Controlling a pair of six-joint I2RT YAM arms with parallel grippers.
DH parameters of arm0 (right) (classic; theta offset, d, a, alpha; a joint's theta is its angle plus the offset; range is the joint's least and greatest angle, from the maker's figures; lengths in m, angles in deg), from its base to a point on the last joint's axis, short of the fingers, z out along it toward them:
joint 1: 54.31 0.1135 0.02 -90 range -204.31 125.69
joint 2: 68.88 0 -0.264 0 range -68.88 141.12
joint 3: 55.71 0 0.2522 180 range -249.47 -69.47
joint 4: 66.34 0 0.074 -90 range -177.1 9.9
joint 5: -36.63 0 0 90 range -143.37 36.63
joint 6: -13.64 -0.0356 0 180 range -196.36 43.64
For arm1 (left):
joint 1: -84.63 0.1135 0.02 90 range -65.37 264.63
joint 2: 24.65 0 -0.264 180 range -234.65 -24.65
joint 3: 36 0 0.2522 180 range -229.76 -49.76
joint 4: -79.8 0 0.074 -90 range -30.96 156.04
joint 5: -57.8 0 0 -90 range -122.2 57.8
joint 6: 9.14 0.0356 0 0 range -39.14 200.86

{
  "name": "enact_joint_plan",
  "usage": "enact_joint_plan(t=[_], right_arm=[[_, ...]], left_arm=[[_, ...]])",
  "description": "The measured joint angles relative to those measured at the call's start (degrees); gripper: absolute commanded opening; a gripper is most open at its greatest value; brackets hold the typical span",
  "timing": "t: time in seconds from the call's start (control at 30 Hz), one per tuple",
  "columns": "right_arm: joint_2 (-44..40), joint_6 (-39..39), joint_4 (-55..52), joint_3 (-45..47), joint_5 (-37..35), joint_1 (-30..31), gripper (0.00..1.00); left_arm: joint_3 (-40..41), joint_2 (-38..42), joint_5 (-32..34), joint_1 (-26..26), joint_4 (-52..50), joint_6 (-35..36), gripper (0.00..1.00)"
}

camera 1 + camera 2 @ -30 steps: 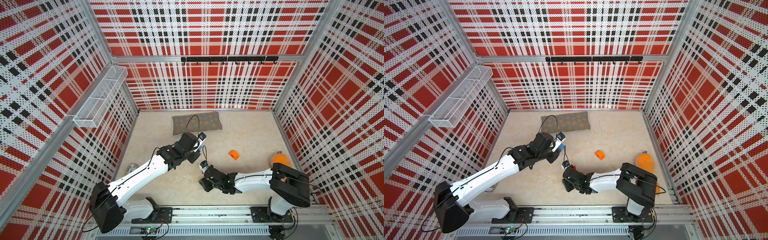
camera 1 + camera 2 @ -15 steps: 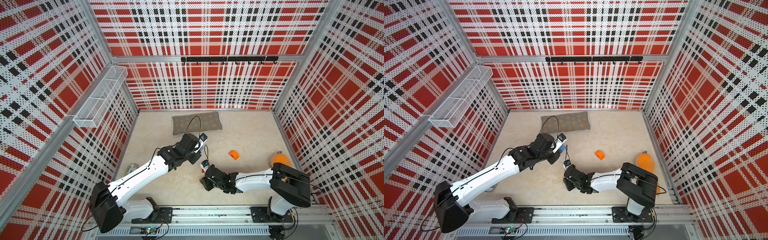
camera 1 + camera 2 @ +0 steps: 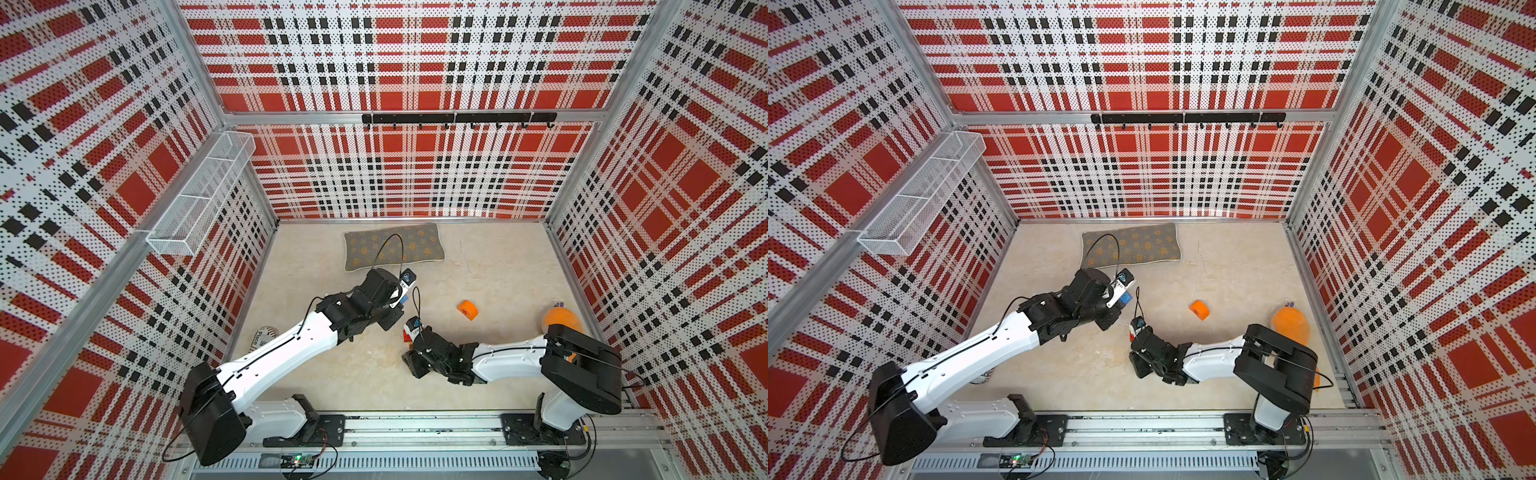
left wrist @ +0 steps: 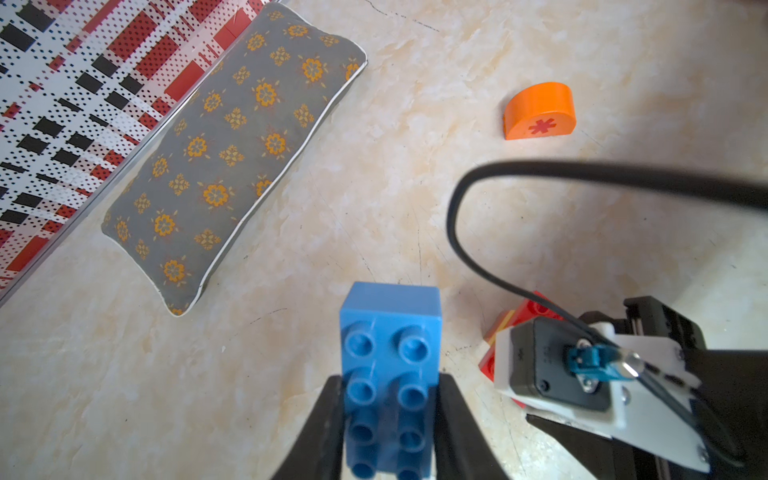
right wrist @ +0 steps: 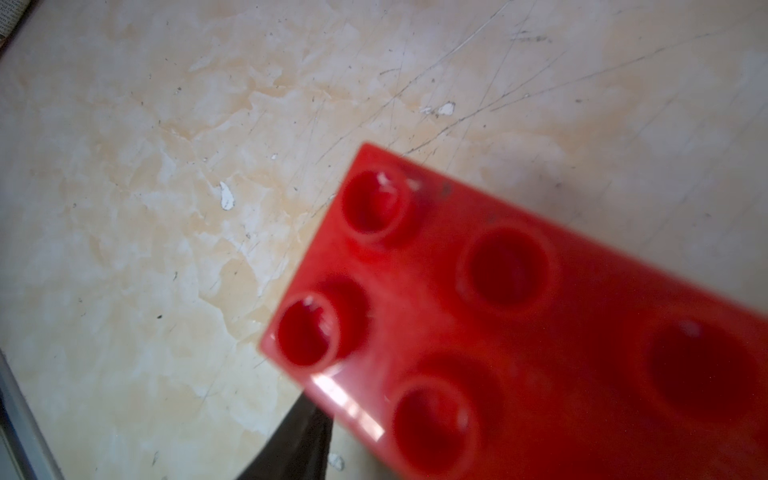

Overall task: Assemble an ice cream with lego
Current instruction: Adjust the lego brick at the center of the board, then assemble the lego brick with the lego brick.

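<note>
My left gripper (image 4: 390, 399) is shut on a blue lego brick (image 4: 390, 357), studs facing the camera; both top views show it (image 3: 404, 298) raised above the floor. The right gripper (image 3: 409, 338) is low, just in front and to the right, part open at a red brick (image 5: 519, 332) with studs up. One dark finger (image 5: 291, 444) shows under it; the other is hidden. In the left wrist view this red brick (image 4: 536, 307) has a yellow edge below it. The orange dome (image 3: 468, 309) with a red asterisk (image 4: 540, 126) lies alone to the right.
A grey flowered cushion (image 3: 392, 246) lies at the back of the floor. A big plain orange round object (image 3: 559, 318) sits by the right wall. A small round labelled thing (image 3: 264, 336) lies by the left wall, under a wire basket (image 3: 199, 199). The right wrist's cable (image 4: 457, 232) loops between the arms.
My left gripper with the blue brick has drifted slightly toward the right gripper. The right arm has barely moved.
</note>
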Motion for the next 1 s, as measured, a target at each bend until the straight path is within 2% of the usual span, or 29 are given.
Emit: enact_joint_plan(t=[0.37,0.5,0.7,0.83,1.0], right_arm=[[-4.0,0.7,-1.8,3.0,-0.9,-0.1,0.48],[-11.4,2.7,-4.9,5.8,-0.6,-0.1,0.49],[-28.5,5.9,-11.2,9.1,-0.2,-1.5,0.5],[-39.5,7.7,-15.5,10.0,1.0,-8.0,0.5],[-46.2,11.3,-19.2,9.5,5.0,-18.9,0.5]], left_arm=[[0.0,0.0,-0.1,-3.4,0.0,1.0,0.07],[-0.1,0.0,-1.4,-5.8,-0.7,2.8,0.08],[-2.7,-2.1,-5.6,-7.7,-3.8,6.1,0.08],[-4.6,-6.7,-6.6,-8.9,-5.7,7.3,0.06],[-6.6,-13.4,-6.4,-10.1,-8.4,8.2,0.05]])
